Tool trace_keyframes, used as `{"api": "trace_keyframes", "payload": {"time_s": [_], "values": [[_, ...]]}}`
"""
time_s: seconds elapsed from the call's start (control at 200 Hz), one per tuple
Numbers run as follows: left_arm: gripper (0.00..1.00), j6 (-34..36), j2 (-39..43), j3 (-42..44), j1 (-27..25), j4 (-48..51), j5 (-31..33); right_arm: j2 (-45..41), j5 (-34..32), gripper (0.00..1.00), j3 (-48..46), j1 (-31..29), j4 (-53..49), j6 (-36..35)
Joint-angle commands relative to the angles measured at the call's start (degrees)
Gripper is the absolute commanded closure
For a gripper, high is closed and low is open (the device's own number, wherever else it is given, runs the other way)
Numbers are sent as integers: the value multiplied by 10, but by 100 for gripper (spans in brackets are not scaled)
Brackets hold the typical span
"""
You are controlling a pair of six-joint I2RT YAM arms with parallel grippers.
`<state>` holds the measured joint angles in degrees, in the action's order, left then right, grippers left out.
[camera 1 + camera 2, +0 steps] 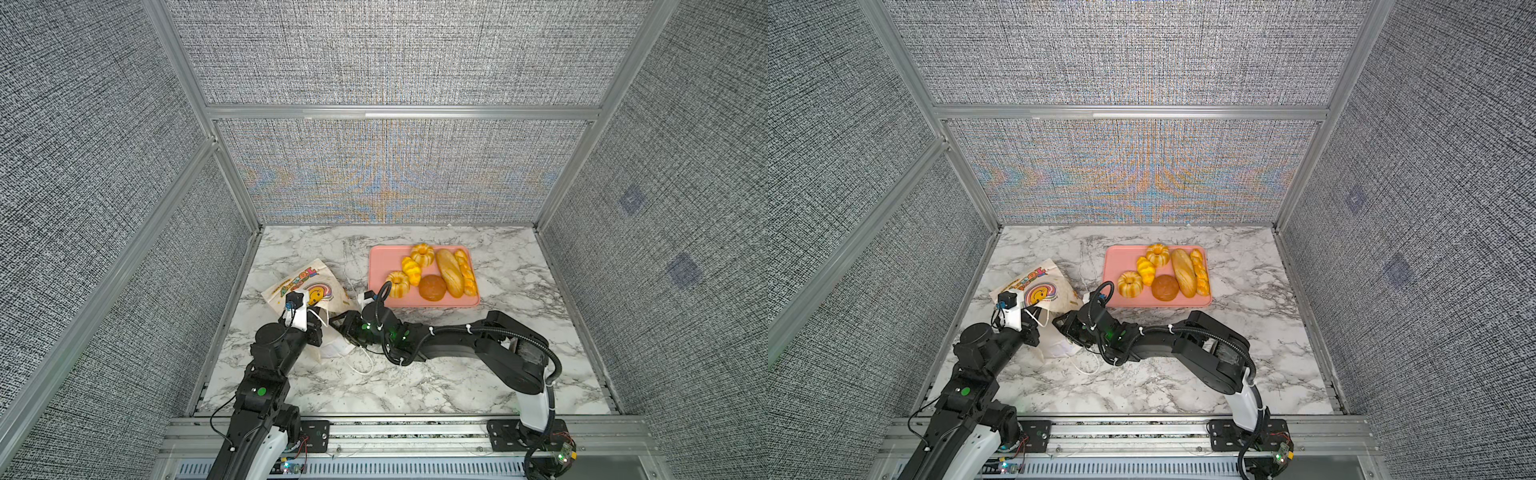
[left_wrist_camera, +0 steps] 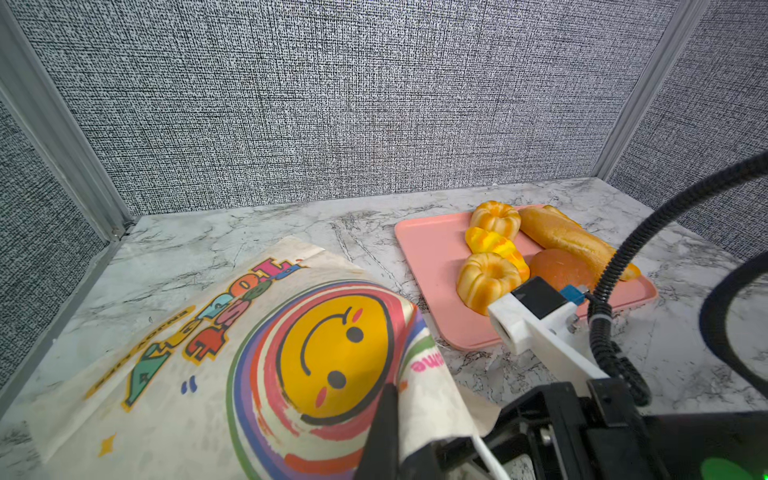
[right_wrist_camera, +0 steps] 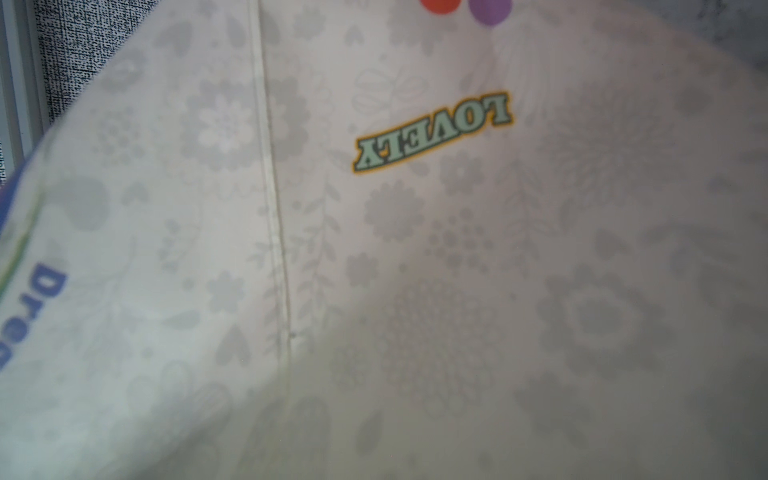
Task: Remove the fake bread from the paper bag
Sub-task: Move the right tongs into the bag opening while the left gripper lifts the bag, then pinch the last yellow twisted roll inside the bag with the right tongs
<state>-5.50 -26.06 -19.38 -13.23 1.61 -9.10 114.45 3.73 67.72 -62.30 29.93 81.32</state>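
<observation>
Left wrist view: the left gripper clamps the rim of the cream-white printed paper bag, which it holds up. Six glossy golden toy breads rest on the pink tray. Apparently the right gripper is at the bag's mouth; its jaws stand partly open.

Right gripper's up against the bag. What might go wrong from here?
The right wrist view is filled by the cream printed paper bag alone, so the right gripper may just pinch paper. The white cord handle loops on the marble table beside that arm and could snag.
</observation>
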Motion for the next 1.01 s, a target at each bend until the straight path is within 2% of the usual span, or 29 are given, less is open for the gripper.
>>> {"api": "trace_keyframes", "payload": {"time_s": [0.0,0.245,0.57,1.0], "values": [[100,-14,1,0,0,-20,-8,-6,-8,52,7,0,0,18],[100,-19,6,2,0,-15,-6,13,5,52,31,3,-11,33],[100,-21,11,4,0,-12,-2,-27,-16,53,-5,1,-38,32],[100,-21,10,7,0,-13,-19,44,-10,55,44,16,28,47]]}}
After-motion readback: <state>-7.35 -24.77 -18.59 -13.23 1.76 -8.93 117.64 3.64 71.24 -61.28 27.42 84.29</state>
